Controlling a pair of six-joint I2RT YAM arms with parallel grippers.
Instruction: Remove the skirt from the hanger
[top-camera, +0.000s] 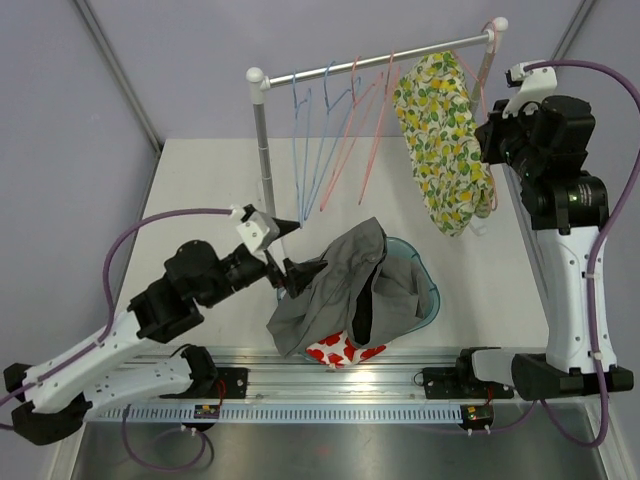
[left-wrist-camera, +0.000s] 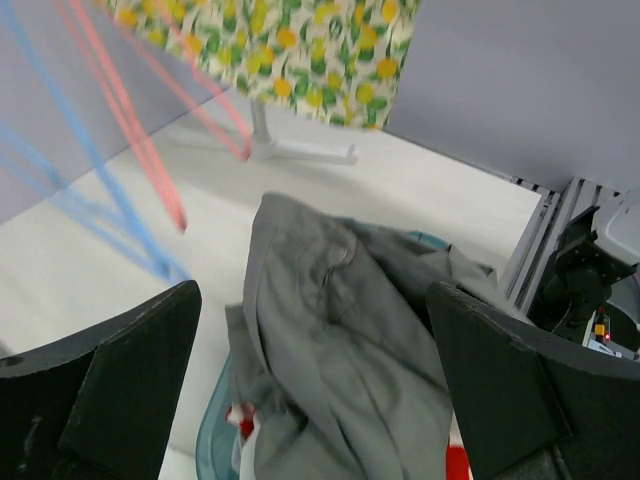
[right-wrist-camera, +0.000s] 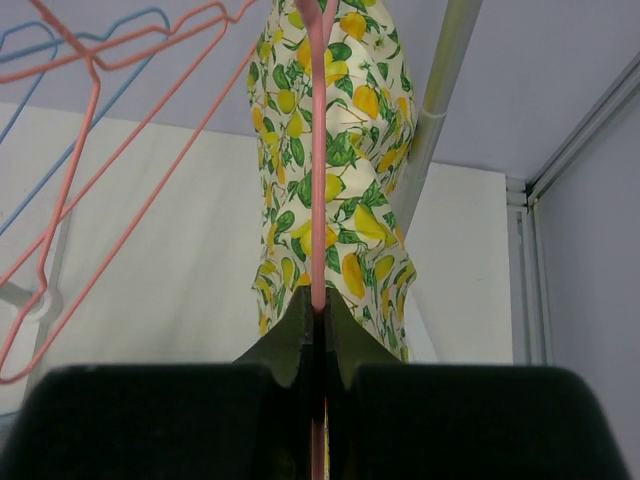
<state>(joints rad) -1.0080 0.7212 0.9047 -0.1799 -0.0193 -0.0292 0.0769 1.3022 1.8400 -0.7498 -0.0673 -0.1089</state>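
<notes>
The skirt (top-camera: 440, 140), white with a yellow lemon and green leaf print, hangs on a pink hanger (right-wrist-camera: 318, 150) at the right end of the rack's rail (top-camera: 370, 62). It also shows in the right wrist view (right-wrist-camera: 350, 200) and at the top of the left wrist view (left-wrist-camera: 290, 50). My right gripper (right-wrist-camera: 318, 320) is shut on the hanger's pink wire beside the skirt, at the skirt's right edge in the top view (top-camera: 492, 155). My left gripper (top-camera: 295, 250) is open and empty, its fingers (left-wrist-camera: 130, 370) spread above a grey garment (left-wrist-camera: 340, 360).
The grey garment (top-camera: 335, 280) drapes over a teal basket (top-camera: 425, 290) at the table's front, with a red and white cloth (top-camera: 340, 350) under it. Several empty blue and pink hangers (top-camera: 330, 140) hang on the rail left of the skirt. The rack's post (top-camera: 265, 160) stands behind the left gripper.
</notes>
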